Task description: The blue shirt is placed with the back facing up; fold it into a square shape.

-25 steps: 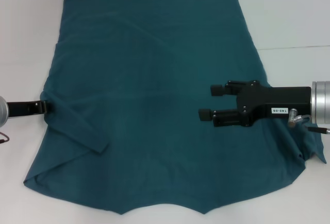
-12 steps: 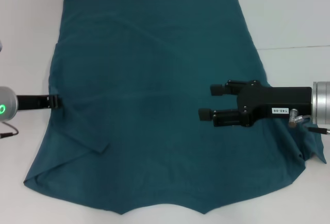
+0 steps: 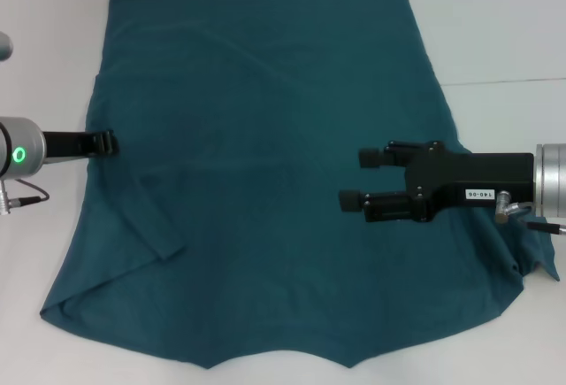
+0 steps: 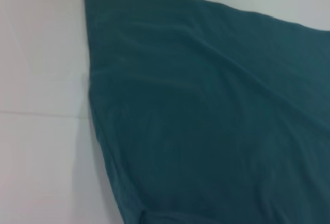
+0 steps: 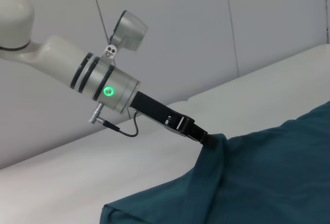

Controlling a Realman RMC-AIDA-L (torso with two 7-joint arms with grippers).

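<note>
Lifting one blue shirt (image 3: 265,164): left claw (image 3: 108,143) clenched on its edge, right claw (image 3: 356,178) released above.

One blue shirt (image 3: 265,181), two grippers: left gripper (image 3: 108,142), right gripper (image 3: 355,178).

The blue shirt (image 3: 265,190) covers most of the worktop (image 3: 504,31). Bare strips flank it. The right hand (image 3: 350,178) hovers open over its right half.

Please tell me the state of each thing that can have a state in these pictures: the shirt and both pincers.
blue shirt: lying flat on the white table, plain side up, its left edge lifted where it is gripped, left sleeve folded in.
left pincer: shut on the shirt's left edge, raising it off the table.
right pincer: open, holding nothing, above the shirt's right half.
</note>
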